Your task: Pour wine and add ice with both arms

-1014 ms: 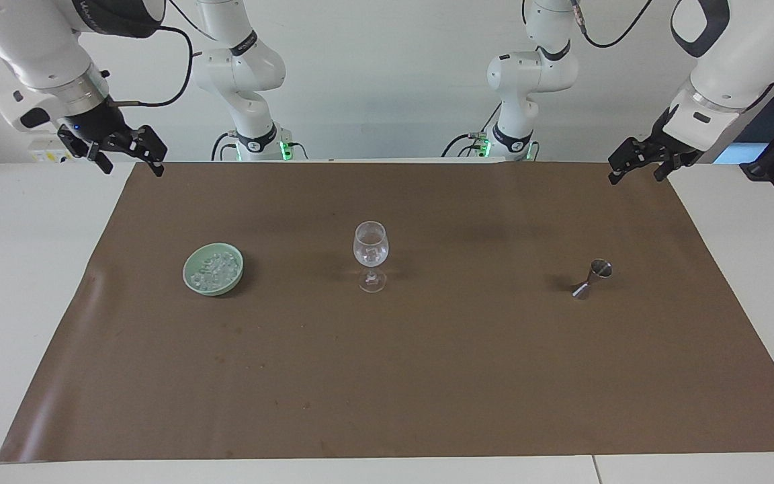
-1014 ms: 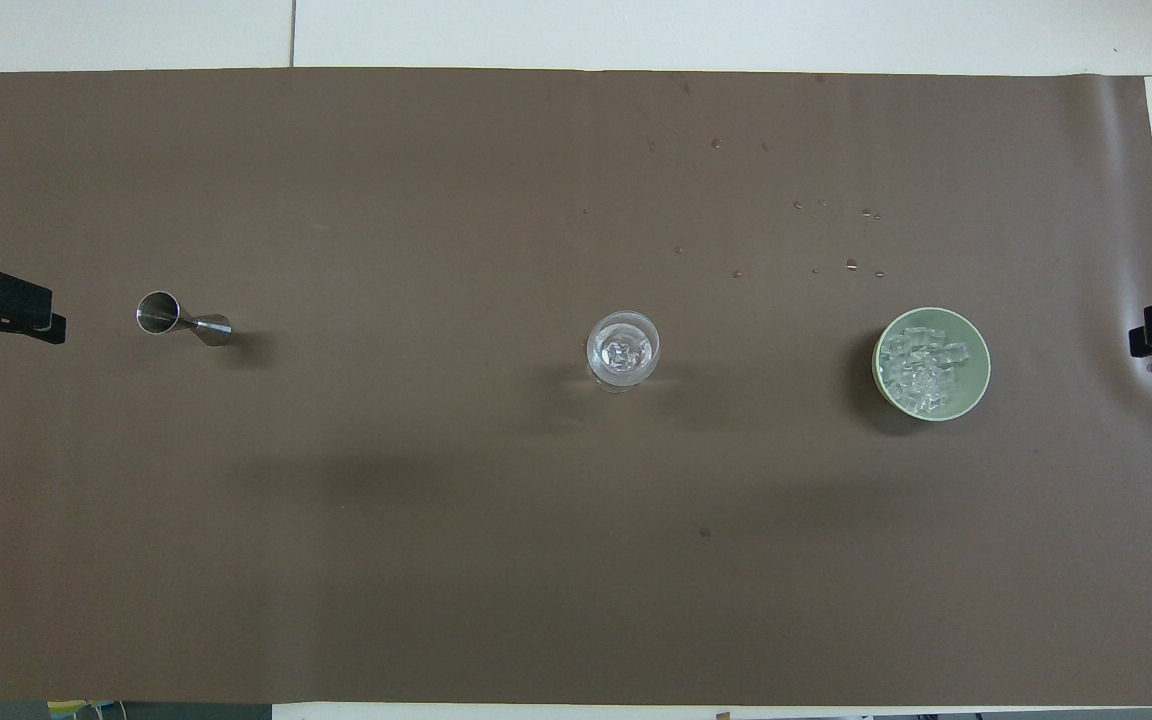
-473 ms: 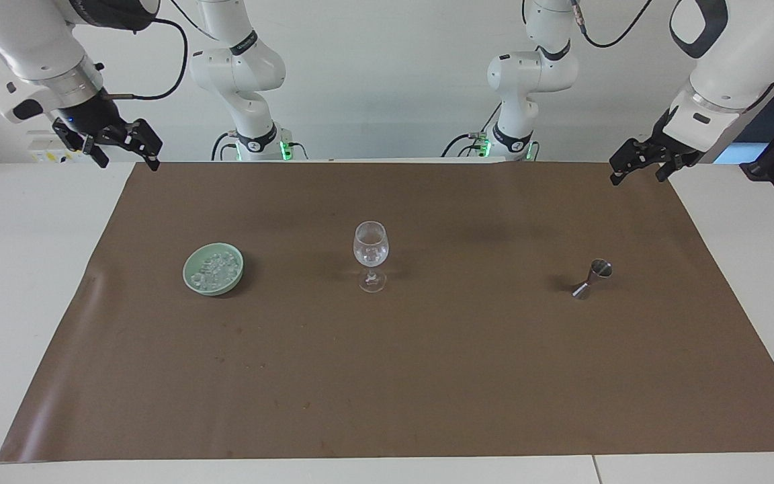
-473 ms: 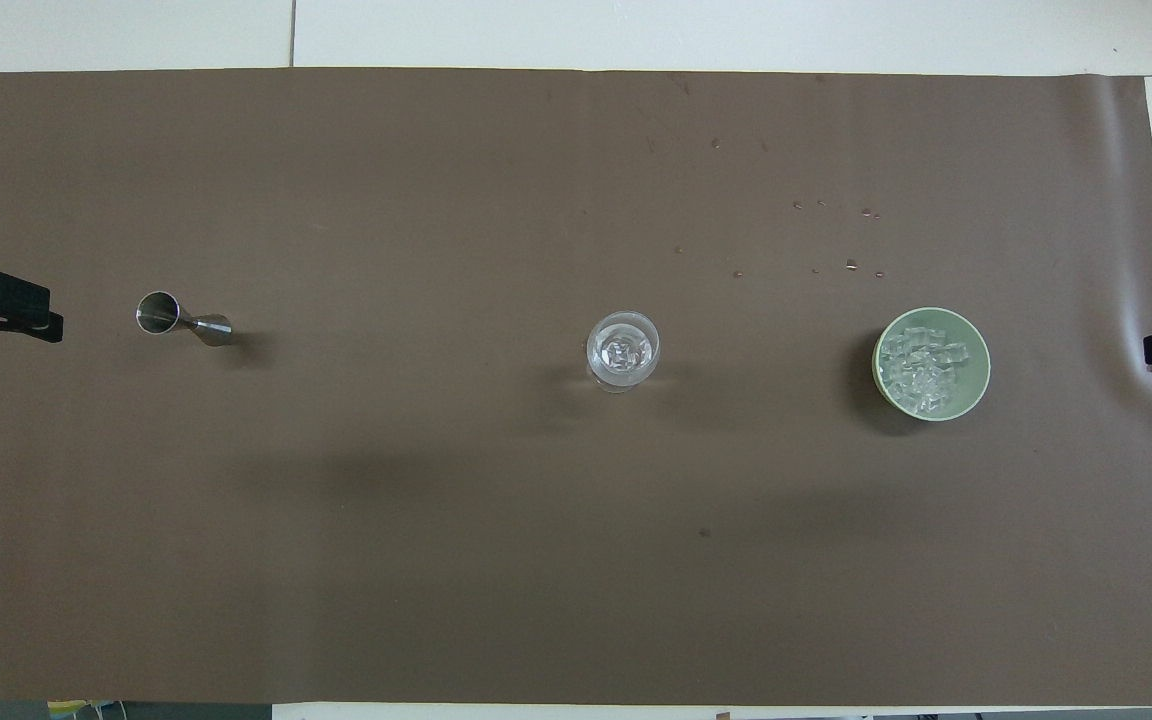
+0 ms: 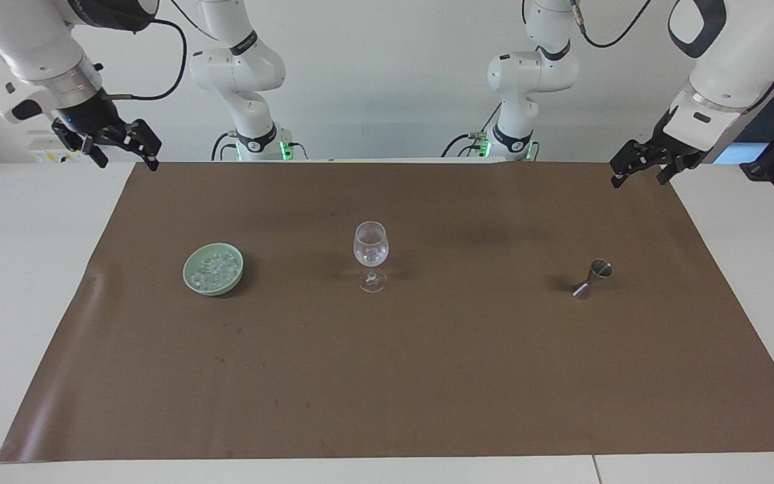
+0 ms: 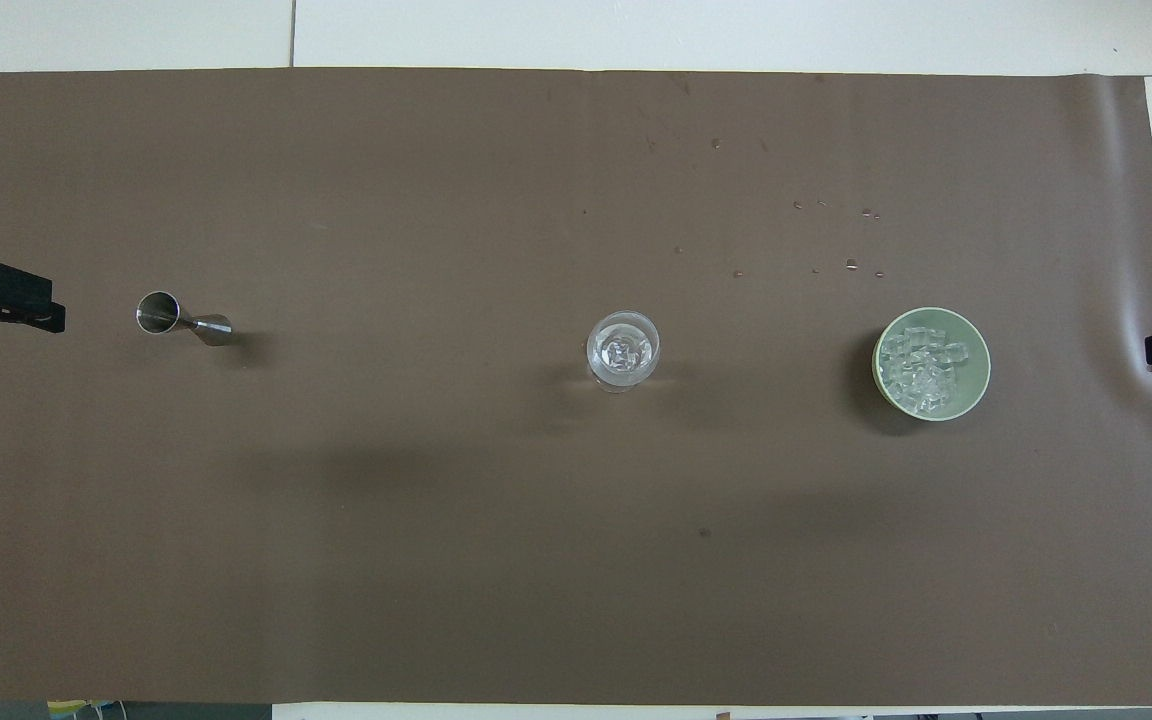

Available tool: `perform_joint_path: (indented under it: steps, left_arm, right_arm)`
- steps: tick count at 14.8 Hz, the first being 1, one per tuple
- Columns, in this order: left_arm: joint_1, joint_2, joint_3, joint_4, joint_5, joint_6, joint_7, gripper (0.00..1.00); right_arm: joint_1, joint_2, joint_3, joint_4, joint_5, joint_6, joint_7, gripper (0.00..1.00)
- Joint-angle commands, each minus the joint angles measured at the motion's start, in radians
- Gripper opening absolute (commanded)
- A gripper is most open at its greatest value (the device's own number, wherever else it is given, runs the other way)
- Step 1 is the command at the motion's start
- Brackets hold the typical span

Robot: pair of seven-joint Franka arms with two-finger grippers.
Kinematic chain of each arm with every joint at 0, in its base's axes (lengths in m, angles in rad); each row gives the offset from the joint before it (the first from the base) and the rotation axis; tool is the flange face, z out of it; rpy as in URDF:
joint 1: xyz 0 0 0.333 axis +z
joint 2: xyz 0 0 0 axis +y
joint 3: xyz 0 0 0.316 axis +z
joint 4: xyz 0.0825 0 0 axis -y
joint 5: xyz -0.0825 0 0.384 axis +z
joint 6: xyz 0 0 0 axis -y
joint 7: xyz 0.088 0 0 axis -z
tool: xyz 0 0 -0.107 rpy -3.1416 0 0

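Ice [image 5: 212, 269], small clear cubes, fills green bowl [image 5: 193, 284]; left gripper [image 5: 637, 172] & right gripper [image 5: 127, 149] wide, empty.

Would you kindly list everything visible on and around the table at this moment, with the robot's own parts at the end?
wine glass: one, clear, upright mid-mat, a few ice cubes inside
ice: many cubes, clear, piled in the bowl
bowl: one, pale green, toward the right arm's end
jigger: one, steel, upright, toward the left arm's end
mat: one, brown, covering the table
table: one, white
droplets: several, on the mat, farther from the robots than the bowl
left gripper: black, open, raised over its end's mat edge
right gripper: black, open, raised over its end's mat edge
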Motion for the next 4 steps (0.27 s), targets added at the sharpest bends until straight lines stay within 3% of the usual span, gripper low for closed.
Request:
perform_joint_path:
  steps: [1,4]
  left_arm:
    - [0.003,-0.029,-0.007,-0.037,0.017,0.021,0.016,1.00]
    - [0.000,-0.026,-0.006,-0.033,0.017,0.022,0.014,1.00]
  right_arm:
    - [-0.022,-0.024,0.015,-0.026,0.009,0.015,-0.031,1.00]
    - [-0.022,-0.023,0.015,-0.028,0.009,0.015,-0.031,1.00]
